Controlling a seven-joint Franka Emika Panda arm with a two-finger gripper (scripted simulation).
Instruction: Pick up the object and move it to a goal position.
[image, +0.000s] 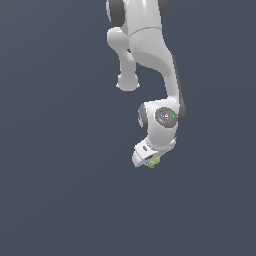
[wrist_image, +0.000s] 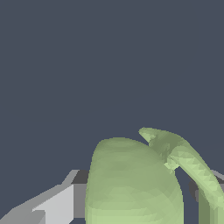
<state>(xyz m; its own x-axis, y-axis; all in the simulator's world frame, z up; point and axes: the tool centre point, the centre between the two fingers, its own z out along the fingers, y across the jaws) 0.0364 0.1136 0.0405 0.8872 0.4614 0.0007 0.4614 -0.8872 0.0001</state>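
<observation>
**Green lump between the jaws, against plain slate-blue**

The glossy white jointed robot arm (image: 150, 55) came down from the top edge of the exterior view, bent through a grey-capped round wrist joint (image: 165, 116), and ended in a white blocky gripper (image: 150, 161) at about the middle of the frame. Behind it lay only an even slate-blue ground; whether that was a desk surface or backdrop, I could not tell.

The small light-green lumpy object (image: 153, 162) showed just at the gripper's lower tip, on the side toward the exterior view's right. Only a sliver of it peeked out there; the rest was hidden by the white housing. It was far smaller than the gripper.

From the wrist view the same object (wrist_image: 131, 183) filled the near part of the frame: a rounded, pale green body with a curved, stalk-like ridge arching over one side. A light grey finger (wrist_image: 52, 203) sat hard against one flank, and a darker grey finger piece (wrist_image: 194, 188) showed at the other flank, partly behind the curved ridge. The jaws stood closed on the object, one to each side, holding it between them.
</observation>
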